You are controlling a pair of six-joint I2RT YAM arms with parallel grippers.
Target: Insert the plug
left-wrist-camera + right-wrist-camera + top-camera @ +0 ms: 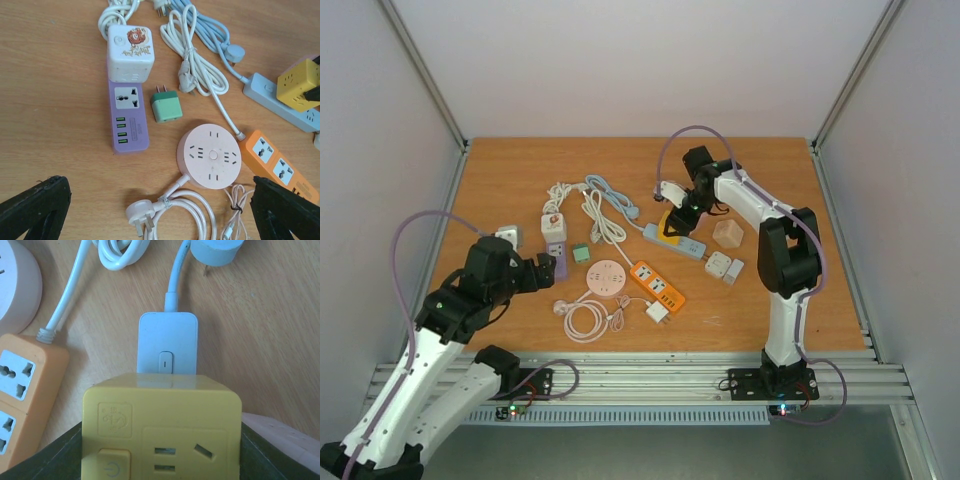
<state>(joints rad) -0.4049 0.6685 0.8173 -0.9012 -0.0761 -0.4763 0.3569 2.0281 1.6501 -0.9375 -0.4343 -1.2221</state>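
Observation:
My right gripper (682,212) is shut on a yellow cube adapter (676,222), its dark fingers (60,455) pressing both sides of it (160,430). The cube sits over a light blue power strip (686,244), whose switch end (167,342) shows just beyond it. I cannot tell whether the cube's prongs are seated in the strip. My left gripper (538,272) is open and empty, hovering beside the purple strip, to the left of the pink round socket (213,156) and its coiled white cord and plug (140,215). The cube and strip also show at the right edge of the left wrist view (298,82).
An orange power strip (657,284) lies in front of the blue one. A purple strip (128,117), a white cartoon cube (131,52) and a green adapter (165,106) lie left of centre. A wooden block (727,233) and white adapters (723,267) lie to the right.

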